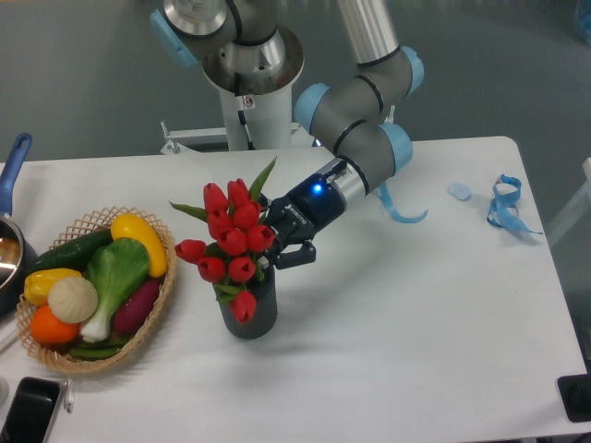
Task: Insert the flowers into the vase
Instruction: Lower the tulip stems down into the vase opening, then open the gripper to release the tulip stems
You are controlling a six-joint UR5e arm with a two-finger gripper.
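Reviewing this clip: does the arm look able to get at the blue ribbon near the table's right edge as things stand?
Probably not right away. The gripper is busy at the flowers over the vase. Otherwise the way looks free: nothing stands on the table between it and the blue ribbon.

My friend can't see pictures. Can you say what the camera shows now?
A robot gripper holds red tulip flowers whose stems sit in a dark grey vase on a white table. A wicker basket of toy vegetables sits beside it.
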